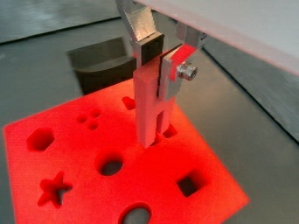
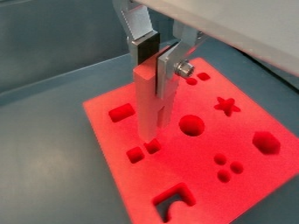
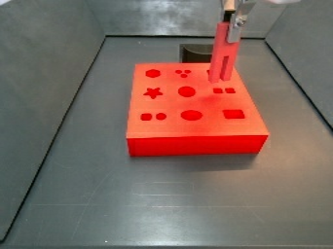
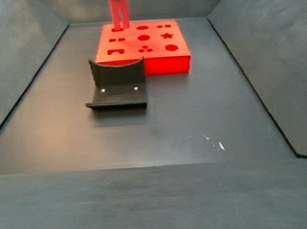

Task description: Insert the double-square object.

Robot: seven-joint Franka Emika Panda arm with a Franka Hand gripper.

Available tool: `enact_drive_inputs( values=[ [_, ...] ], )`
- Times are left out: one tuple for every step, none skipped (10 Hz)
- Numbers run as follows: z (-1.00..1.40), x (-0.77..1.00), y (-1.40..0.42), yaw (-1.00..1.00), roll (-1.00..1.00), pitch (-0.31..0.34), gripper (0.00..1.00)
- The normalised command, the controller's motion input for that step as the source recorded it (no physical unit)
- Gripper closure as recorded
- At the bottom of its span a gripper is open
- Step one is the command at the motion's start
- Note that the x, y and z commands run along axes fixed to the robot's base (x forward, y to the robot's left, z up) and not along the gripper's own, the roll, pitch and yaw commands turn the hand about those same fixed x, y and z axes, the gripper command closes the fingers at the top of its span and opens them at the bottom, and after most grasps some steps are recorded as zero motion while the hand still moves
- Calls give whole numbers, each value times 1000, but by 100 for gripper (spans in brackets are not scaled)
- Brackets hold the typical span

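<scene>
My gripper hangs over the flat red block with shaped holes and is shut on the upper end of the double-square object. This is a long, thin, bright red bar, held upright, with a slot in its lower end. In a wrist view the gripper holds the bar with its lower tip right by the two small square holes. I cannot tell whether the tip touches the block. In both side views the bar stands over the block.
The dark fixture stands on the grey floor beside the red block; it also shows in a side view and a wrist view. Sloping grey walls enclose the floor.
</scene>
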Motion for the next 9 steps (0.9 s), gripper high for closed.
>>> enact_drive_inputs(
  values=[
    [-20, 220, -20, -831, 46, 0, 100],
    [-6, 277, 0, -789, 59, 0, 100],
    [34, 246, 0, -437, 146, 9, 100],
    [57, 174, 0, -106, 214, 16, 100],
    [20, 340, 0, -31, 273, 36, 100],
    [0, 274, 0, -43, 304, 0, 100],
    [0, 211, 0, -43, 291, 10, 100],
    [0, 154, 0, -43, 310, 23, 100],
    [-34, 0, 0, -46, 269, 54, 100]
  ],
)
